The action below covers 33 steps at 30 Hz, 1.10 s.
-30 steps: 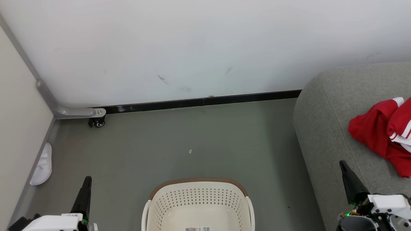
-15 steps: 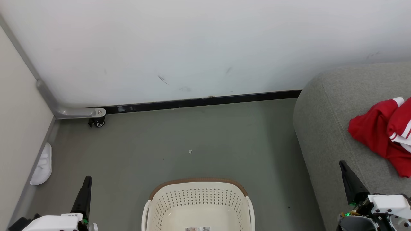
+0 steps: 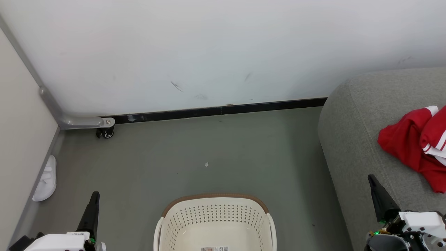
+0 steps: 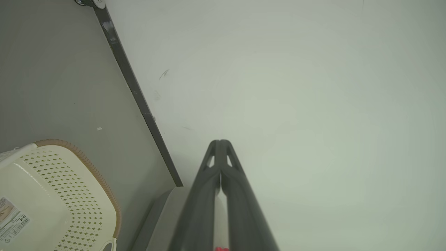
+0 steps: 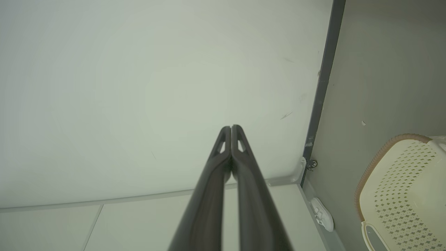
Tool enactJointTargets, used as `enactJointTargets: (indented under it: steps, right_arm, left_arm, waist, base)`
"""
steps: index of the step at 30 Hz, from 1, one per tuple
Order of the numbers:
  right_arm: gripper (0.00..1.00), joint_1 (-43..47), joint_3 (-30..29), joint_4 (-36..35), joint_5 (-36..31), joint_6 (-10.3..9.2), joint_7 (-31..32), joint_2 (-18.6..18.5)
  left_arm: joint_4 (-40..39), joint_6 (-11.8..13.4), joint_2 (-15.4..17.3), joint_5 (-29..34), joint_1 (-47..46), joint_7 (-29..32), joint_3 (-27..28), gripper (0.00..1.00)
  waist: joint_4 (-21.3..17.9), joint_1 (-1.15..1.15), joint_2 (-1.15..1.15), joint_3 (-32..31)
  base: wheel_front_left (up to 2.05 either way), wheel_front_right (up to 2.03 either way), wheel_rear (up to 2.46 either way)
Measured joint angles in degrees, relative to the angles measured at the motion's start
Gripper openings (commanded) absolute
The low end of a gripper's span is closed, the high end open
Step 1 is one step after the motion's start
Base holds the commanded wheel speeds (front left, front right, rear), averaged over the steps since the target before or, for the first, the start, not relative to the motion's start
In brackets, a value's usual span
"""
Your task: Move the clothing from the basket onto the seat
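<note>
Clothing lay on the grey seat at three o'clock, the basket at six o'clock looked bare, and the left hand and right hand were each shut holding nothing, so the job seemed done and only resting was left.

Red clothing (white stripes), grey seat, cream perforated basket, brown rim.

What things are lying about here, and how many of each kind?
Red garments: 2, jersey and shorts, heaped on the seat
Seat: 1
Basket: 1
Slipper: 1
Total: 5
</note>
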Motion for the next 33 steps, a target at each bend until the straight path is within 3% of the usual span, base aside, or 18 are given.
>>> enactJointTargets:
  steps: [33]
  right_arm:
    - [0.0, 0.0, -0.67, 0.07, 0.0, 0.0, 0.31, 0.23]
  left_arm:
    - [0.0, 0.0, 0.0, 0.0, 0.0, 0.0, 0.0, 0.0]
  waist:
    - [0.0, 0.0, 0.0, 0.0]
  base:
    - [0.0, 0.0, 0.0]
